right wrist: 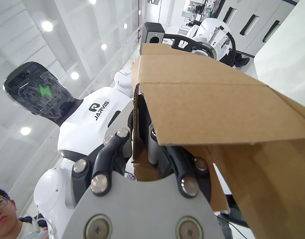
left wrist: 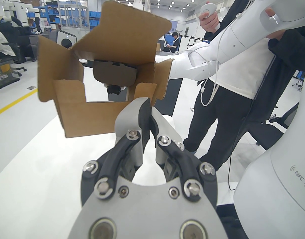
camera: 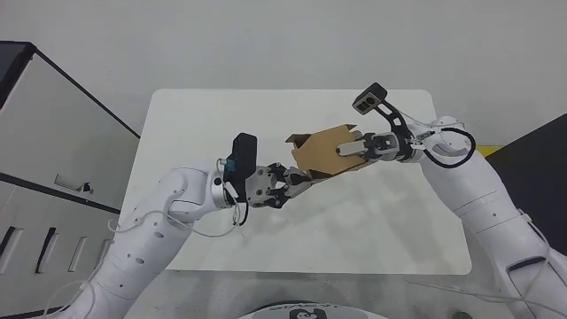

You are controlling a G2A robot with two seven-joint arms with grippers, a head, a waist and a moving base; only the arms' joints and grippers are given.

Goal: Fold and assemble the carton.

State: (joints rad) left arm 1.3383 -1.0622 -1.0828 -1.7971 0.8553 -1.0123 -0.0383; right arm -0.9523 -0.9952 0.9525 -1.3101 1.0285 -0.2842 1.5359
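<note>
While both fingers [left wrist: 128, 116] pinch, carton [camera: 326, 151] hangs.

White two-armed robot, grey metal pincers

Glossy white shells cover the left arm [camera: 177, 199] and right arm [camera: 483, 195]. A black cable loop [camera: 472, 146] sits at the right wrist. The left pincer [left wrist: 145, 104] and right pincer [right wrist: 140, 135] have silver plates, black linkage bars and round screws. The dark head visor [right wrist: 30, 80] bears a green bolt mark.

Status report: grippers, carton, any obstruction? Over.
Left gripper shut on carton edge. Right gripper shut on opposite end. Flaps open, carton over table. No obstruction seen.
</note>
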